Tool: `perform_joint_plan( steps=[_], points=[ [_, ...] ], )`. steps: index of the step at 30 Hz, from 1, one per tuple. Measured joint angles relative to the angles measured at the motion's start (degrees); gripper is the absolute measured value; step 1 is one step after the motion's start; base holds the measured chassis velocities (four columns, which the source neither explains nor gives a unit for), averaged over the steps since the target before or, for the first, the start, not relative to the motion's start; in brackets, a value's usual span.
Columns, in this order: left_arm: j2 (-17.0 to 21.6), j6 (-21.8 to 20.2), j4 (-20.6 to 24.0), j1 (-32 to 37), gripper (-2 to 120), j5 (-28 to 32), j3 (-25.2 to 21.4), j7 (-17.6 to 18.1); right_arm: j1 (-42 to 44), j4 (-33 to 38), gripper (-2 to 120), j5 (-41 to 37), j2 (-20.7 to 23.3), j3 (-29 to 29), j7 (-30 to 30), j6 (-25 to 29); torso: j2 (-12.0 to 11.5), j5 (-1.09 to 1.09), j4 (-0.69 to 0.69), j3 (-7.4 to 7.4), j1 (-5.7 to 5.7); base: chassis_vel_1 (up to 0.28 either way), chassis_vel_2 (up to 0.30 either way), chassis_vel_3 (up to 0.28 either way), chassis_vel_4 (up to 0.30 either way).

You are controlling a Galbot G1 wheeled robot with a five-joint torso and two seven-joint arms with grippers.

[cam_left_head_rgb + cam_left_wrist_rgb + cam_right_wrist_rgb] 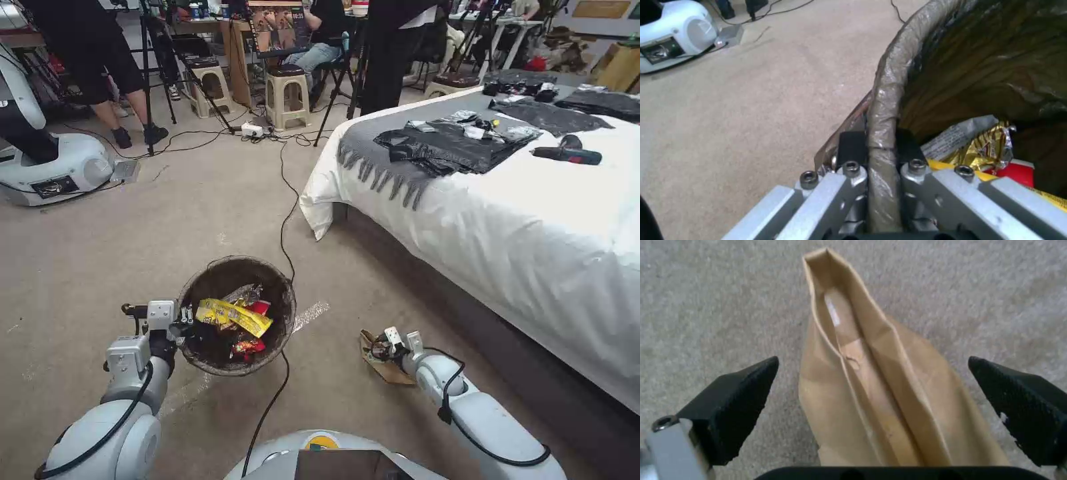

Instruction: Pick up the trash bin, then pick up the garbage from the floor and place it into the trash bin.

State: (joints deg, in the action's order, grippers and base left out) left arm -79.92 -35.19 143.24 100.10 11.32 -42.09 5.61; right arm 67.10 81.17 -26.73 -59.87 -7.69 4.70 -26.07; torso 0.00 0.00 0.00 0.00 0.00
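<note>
Beige carpet covers the floor of a busy room, with a white-sheeted bed along the robot's right and a black cable running across the floor and under the trash bin. That bin sits just ahead and slightly left, tilted toward the camera, with yellow and red snack wrappers lying inside its dark liner. The left arm reaches forward with its wrist bent in toward the bin, and the left gripper is clamped on the bin's lined rim, one pad inside and one outside. The right arm stretches forward and down toward the floor; the right gripper has its black fingers spread wide on either side of the flat brown paper bag, which lies on the carpet between them, untouched by either pad.
</note>
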Motion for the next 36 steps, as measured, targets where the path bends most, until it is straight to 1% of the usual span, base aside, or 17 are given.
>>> perform_joint_plan(
  steps=[6,10,12,14,15,18,19,23,24,25,29,30,33,34,36],
  points=[
    [0.0,0.0,0.0,-0.1,3,0.0,0.0,0.0,0.3,-0.9,100,1.0,-0.5,0.1,0.3,0.4,0.0,0.00,0.00,0.00,0.00,0.000,0.000,0.000,0.000],
    [-0.1,0.0,0.0,-0.1,3,0.0,0.0,-0.1,0.6,-1.2,96,1.7,-0.6,0.1,0.5,0.4,0.0,0.00,0.00,0.00,0.00,0.000,0.000,0.000,0.000],
    [-0.1,0.0,0.0,-0.1,3,-0.1,0.1,-0.1,1.2,-1.1,86,2.5,-0.6,0.1,0.7,0.4,0.0,0.00,0.00,0.00,0.00,0.000,0.000,0.000,0.000],
    [-0.1,0.0,0.0,-0.1,3,-0.1,0.1,-0.1,1.5,-1.0,78,2.7,-0.7,0.0,0.7,0.5,0.0,-0.01,-0.01,0.00,0.00,0.000,0.000,0.000,0.000],
    [-0.1,0.0,0.0,-0.1,3,-0.1,0.1,-0.1,1.5,-1.0,78,2.7,-0.7,0.0,0.7,0.5,0.0,-0.01,-0.01,0.00,0.00,0.000,0.000,0.000,0.000],
    [-0.1,0.0,0.0,-0.1,3,-0.1,0.1,-0.1,1.8,-1.1,64,3.0,-0.9,-0.1,0.7,0.7,0.0,-0.02,-0.01,0.00,0.00,0.000,0.000,0.000,0.000],
    [-0.1,0.0,0.0,-0.1,3,-0.1,0.1,-0.1,1.8,-1.1,64,3.0,-0.9,-0.1,0.7,0.7,0.0,-0.02,-0.01,0.00,0.00,0.000,0.000,0.000,0.000],
    [-0.1,0.0,0.0,-0.1,3,-0.1,0.1,-0.1,1.7,-1.7,47,3.3,-1.6,-0.2,0.5,1.0,0.0,-0.03,-0.02,-0.01,0.00,0.000,0.000,0.000,0.000],
    [-0.1,0.0,0.0,-0.1,3,-0.1,0.1,-0.1,1.7,-1.7,47,3.3,-1.6,-0.2,0.5,1.0,0.0,-0.03,-0.02,-0.01,0.00,0.000,0.000,0.000,0.000],
    [-0.1,0.1,0.0,-0.1,3,-0.1,0.0,-0.1,1.6,-2.1,41,3.5,-1.8,-0.2,0.1,1.4,0.0,-0.03,-0.02,-0.01,0.00,0.000,0.000,0.000,0.000],
    [0.0,0.1,0.0,-0.1,3,-0.1,0.0,-0.1,1.6,-2.3,22,3.5,-2.0,-0.4,-0.4,1.9,0.0,-0.01,0.00,0.00,0.00,0.000,0.000,0.000,0.000],
    [0.0,0.1,0.0,-0.1,3,-0.1,0.0,-0.1,1.6,-2.3,22,3.5,-2.0,-0.4,-0.4,1.9,0.0,-0.01,0.00,0.00,0.00,0.000,0.000,0.000,0.000],
    [0.0,0.1,0.0,-0.3,3,-0.1,0.0,-0.1,1.7,-2.3,13,3.4,-2.1,-0.7,-1.0,2.1,0.0,-0.01,0.00,0.00,0.00,0.000,0.000,0.000,0.000],
    [0.0,0.1,0.0,-0.3,3,-0.1,0.0,-0.1,1.7,-2.3,13,3.4,-2.1,-0.7,-1.0,2.1,0.0,-0.01,0.00,0.00,0.00,0.000,0.000,0.000,0.000],
    [0.1,0.1,0.0,-0.4,3,-0.1,0.1,-0.1,1.7,-2.3,9,3.4,-2.2,-0.8,-1.4,2.4,0.0,-0.01,0.00,0.00,0.00,0.000,0.000,0.000,0.000]
  ],
)
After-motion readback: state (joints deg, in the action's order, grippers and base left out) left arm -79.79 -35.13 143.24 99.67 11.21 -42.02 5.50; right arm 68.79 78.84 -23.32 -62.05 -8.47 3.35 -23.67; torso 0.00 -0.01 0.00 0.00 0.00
